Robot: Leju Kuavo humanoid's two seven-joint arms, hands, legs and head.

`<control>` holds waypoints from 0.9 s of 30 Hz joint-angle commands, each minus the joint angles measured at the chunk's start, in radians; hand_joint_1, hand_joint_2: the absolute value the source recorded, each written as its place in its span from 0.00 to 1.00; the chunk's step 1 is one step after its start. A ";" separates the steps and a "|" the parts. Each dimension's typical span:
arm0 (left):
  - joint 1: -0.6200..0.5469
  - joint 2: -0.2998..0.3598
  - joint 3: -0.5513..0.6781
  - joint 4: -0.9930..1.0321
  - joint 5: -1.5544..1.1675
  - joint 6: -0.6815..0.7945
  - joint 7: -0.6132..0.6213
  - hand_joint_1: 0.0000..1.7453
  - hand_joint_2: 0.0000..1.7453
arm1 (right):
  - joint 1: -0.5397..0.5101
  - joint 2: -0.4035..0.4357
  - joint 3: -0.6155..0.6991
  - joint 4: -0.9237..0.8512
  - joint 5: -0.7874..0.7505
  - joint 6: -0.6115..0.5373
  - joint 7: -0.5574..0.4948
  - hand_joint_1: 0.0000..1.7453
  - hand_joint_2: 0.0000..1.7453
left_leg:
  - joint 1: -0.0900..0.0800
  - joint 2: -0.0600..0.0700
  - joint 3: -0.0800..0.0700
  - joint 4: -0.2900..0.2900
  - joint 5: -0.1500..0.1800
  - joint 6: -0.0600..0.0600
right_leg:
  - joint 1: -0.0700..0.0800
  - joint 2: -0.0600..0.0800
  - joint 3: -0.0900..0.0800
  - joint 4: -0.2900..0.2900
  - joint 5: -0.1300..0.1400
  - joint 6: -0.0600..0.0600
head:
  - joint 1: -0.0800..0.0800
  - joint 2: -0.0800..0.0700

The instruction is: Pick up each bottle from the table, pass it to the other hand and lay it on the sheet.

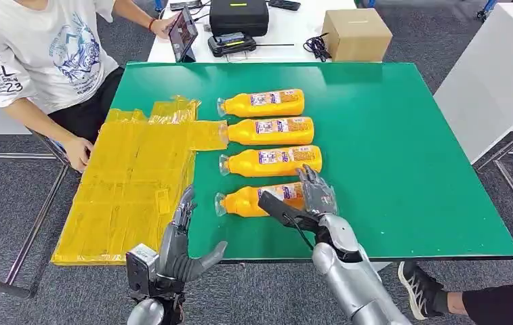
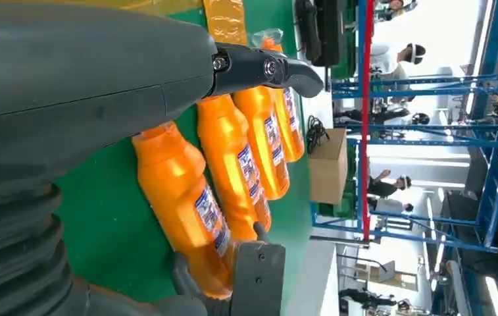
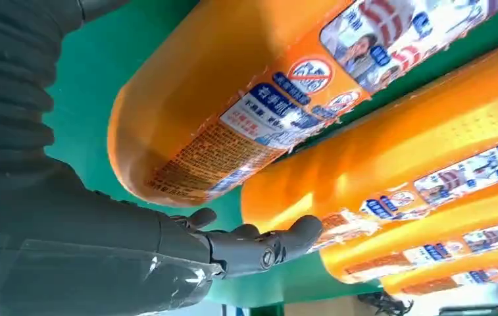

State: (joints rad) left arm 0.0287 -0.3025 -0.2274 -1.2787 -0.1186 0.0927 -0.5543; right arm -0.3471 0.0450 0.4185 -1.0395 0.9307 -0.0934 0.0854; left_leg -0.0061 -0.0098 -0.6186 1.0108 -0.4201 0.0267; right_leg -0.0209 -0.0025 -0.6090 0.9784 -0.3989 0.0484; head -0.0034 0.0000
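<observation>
Four orange bottles are laid on their sides in a row on the green tabletop (image 1: 389,149), caps toward the yellow sheet (image 1: 131,183) that is spread over the tabletop's left part. The nearest bottle (image 1: 257,200) is the one being approached: the right hand (image 1: 314,200) is placed at its base end, fingers (image 3: 259,247) spread apart and reaching past the base, the thumb out on the near side, nothing yet enclosed. The left hand (image 1: 182,247) is held at the near edge of the tabletop just beside the sheet, fingers apart and empty. The bottles appear full and are judged moderately heavy; the plastic wall is probably stiff enough to take a firm squeeze, but the glossy label film is likely to be slippery and the round body may roll. A hold around the labelled middle of the body is judged best, leaving the neck end free for the other hand.
</observation>
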 commanded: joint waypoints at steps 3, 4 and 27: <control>-0.079 0.013 0.029 0.116 0.001 -0.012 -0.004 0.00 1.00 | -0.162 -0.034 0.118 0.265 -0.184 0.148 -0.086 0.00 1.00 | 0.002 0.002 0.006 0.000 -0.002 -0.002 | 0.002 0.001 0.006 -0.001 -0.001 -0.003 | 0.000 0.000; -0.081 0.013 0.026 0.122 0.001 -0.014 -0.004 0.00 1.00 | -0.168 -0.036 0.127 0.278 -0.198 0.159 -0.092 0.00 1.00 | 0.001 0.001 0.006 -0.001 -0.001 -0.002 | 0.002 0.001 0.006 -0.002 -0.001 -0.002 | 0.000 0.000; -0.104 0.014 0.020 0.176 0.034 -0.030 -0.003 0.00 1.00 | -0.266 -0.094 0.295 0.413 -0.284 0.290 -0.113 0.00 1.00 | 0.001 -0.001 0.013 -0.001 0.000 -0.001 | 0.001 -0.002 0.014 -0.002 0.000 -0.002 | 0.000 0.000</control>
State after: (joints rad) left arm -0.0313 -0.3025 -0.2174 -1.1818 -0.0996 0.0652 -0.5604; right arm -0.5713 -0.0057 0.6084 -0.7508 0.6711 0.1189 -0.0126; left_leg -0.0061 -0.0096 -0.6080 1.0110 -0.4200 0.0270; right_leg -0.0209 -0.0024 -0.5987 0.9778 -0.3988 0.0484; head -0.0034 0.0000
